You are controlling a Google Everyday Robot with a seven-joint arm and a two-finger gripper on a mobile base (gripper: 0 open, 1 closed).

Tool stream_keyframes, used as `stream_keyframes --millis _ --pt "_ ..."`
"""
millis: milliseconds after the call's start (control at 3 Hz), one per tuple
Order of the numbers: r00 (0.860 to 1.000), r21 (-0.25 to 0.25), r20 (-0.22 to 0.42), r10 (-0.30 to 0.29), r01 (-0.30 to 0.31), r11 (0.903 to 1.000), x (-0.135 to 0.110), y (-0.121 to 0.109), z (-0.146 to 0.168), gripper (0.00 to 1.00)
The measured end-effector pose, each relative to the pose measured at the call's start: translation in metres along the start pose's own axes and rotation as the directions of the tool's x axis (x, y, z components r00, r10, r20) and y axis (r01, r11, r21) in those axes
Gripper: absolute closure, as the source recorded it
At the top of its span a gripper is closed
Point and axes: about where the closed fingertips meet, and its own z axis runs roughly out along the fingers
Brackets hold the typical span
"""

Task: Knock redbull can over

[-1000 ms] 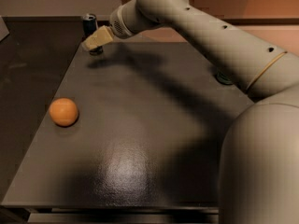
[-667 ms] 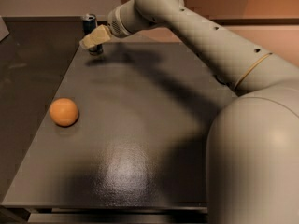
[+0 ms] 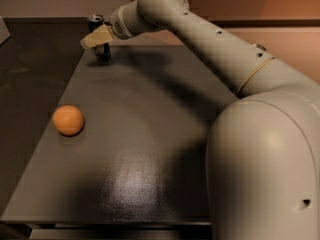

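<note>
The redbull can (image 3: 98, 39) is a slim dark can with a silver top, standing upright at the far left corner of the dark table (image 3: 150, 149). My gripper (image 3: 96, 38) reaches across the table on the long pale arm, and its tan fingers (image 3: 100, 35) lie right in front of the can's upper half, covering its middle. Only the can's top rim and its dark lower part show.
An orange (image 3: 68, 120) lies on the left side of the table, nearer to me. My arm's large body (image 3: 265, 164) fills the right side of the view. A darker floor runs along the table's left edge.
The arm has stretched further out and the gripper has stayed at the can. The can stands upright as before.
</note>
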Motion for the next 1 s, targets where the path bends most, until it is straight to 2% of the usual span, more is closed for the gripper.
stream_keyframes --millis 333,667,1000 --pt "1.0 0.06 0.026 0.002 -0.003 0.9982 0.0 -0.008 0.011 0.0" --pt "0.999 0.086 0.051 0.017 -0.022 0.9961 -0.002 -0.017 0.02 0.0" --pt "0.996 0.082 0.075 0.038 -0.045 0.9956 -0.009 -0.023 0.027 0.0"
